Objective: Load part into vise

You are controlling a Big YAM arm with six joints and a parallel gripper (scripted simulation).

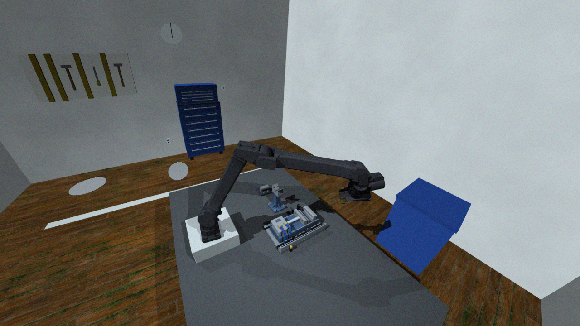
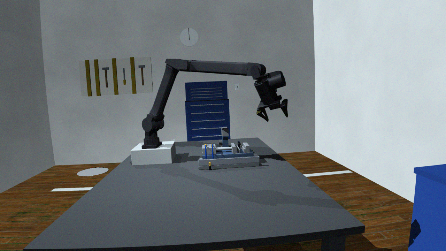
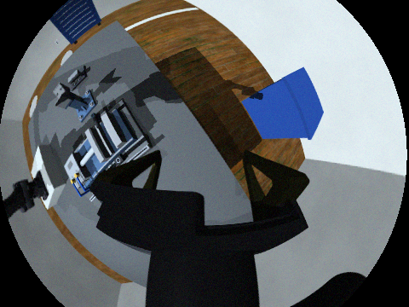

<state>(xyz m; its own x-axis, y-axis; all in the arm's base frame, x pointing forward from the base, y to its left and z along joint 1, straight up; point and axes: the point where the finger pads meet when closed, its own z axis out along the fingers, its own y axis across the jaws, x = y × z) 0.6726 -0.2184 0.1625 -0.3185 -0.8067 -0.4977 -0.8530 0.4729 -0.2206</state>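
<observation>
Jaws are gaping wide on the gripper, hanging empty high beyond the vise; part is lying far behind the vise.
</observation>
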